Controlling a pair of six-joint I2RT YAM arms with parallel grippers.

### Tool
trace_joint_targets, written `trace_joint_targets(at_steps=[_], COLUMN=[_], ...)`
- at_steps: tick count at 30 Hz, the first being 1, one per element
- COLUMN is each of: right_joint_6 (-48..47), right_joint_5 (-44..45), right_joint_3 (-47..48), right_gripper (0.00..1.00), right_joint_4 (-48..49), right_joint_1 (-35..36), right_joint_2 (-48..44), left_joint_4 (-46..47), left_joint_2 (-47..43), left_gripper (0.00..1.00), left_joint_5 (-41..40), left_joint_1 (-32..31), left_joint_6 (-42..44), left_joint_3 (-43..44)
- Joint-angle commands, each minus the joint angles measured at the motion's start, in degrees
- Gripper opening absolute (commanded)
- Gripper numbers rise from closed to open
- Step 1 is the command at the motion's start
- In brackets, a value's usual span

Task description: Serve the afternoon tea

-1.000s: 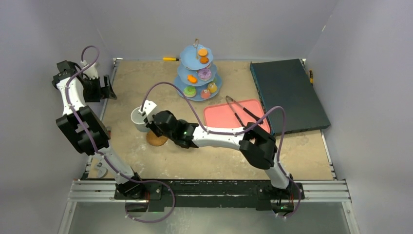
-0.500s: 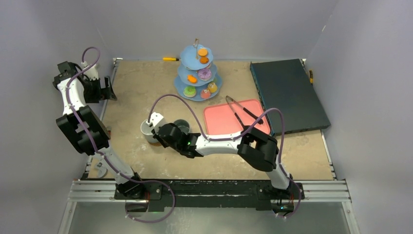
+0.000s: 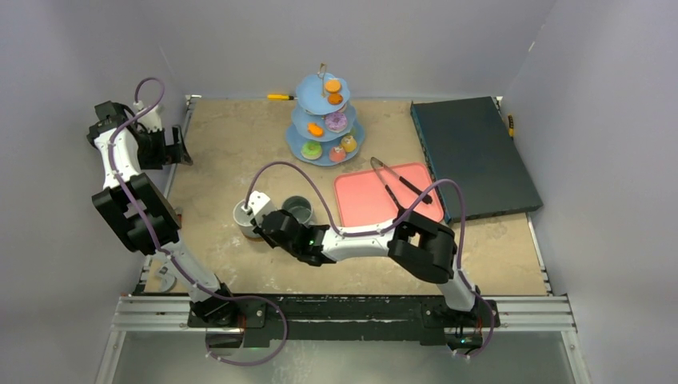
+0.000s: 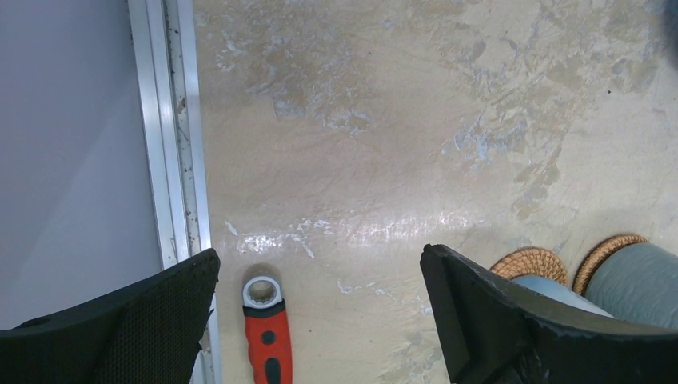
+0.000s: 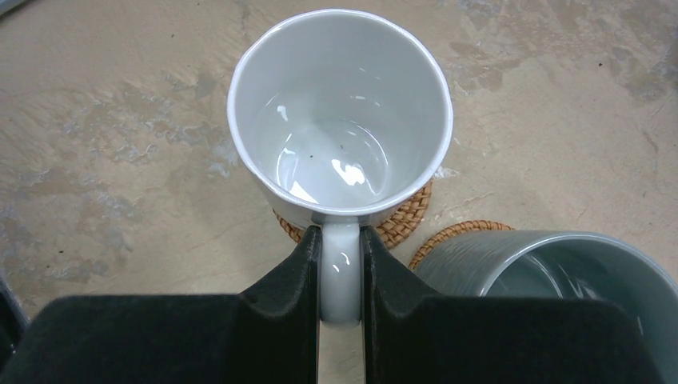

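Top cam high beyond the 6 o'clock edge of the table, angled down over all of it; left wrist cam looks down from higher up, right wrist cam sits tight on the white mug; all 3 share it and the grey-green mug.

Left mug: lower centre-left of the frame, on 1 coaster.
Right mug: just right of it, on the 2nd coaster.
Stand: upper centre, behind both mugs.
Tray: right of the mugs, tongs lying on it.
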Motion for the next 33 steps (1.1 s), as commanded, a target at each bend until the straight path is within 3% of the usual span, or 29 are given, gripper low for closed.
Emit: trace_joint_targets(at_steps=[1,3,4,6,10,13,18,21,28,33], right_joint_6=[-0.09,-0.03,0.20,0.38,0.77,1.28,1.98,3.22,4.25,6.70], right_joint_5=[2.33,2.26,2.37,2.38,2.96,3.79,3.12,0.85,0.27,-1.54], right_joint_3=[0.46,1.29,1.62,1.04,-0.69,-1.11,-0.86,-0.15,-4.21,-16.03], right_gripper=[0.00,0.00,0.05,0.26,0.50,0.64,0.75,0.96,0.98,0.98], right_joint_4=[4.43,2.58,1.84,1.65,2.24,2.07,1.67,0.23,-2.06,0.21], right_joint_1=[1.12,1.24,1.25,1.51,1.78,1.94,2.04,1.99,-2.20,-14.17], right_joint_2=[-3.40,-2.61,-2.40,-2.68,-4.30,-5.16,-9.08,-13.09,-23.06,-32.67], left_joint_4=[1.13,1.16,1.28,1.75,2.90,3.02,4.03,5.48,18.28,35.30], left_joint_2=[-2.73,-3.03,-3.21,-3.68,-4.46,-4.70,-5.41,-5.79,-5.61,-5.81], left_gripper=[0.99,0.99,0.99,0.99,0.99,0.99,0.99,0.99,0.99,0.99], left_joint_5=[1.33,1.80,1.84,1.48,0.02,-0.33,-1.08,-1.86,-3.00,-0.89], left_joint_1=[-0.11,-0.14,-0.29,-0.97,-2.85,-3.67,-5.62,-8.09,-13.53,-15.64], left_joint_6=[0.85,0.80,0.62,0.55,0.15,-0.13,-0.96,-1.93,-6.02,-8.39], left_joint_3=[-0.83,-0.87,-0.91,-1.23,-1.94,-1.82,-2.50,-3.20,-9.47,-18.51])
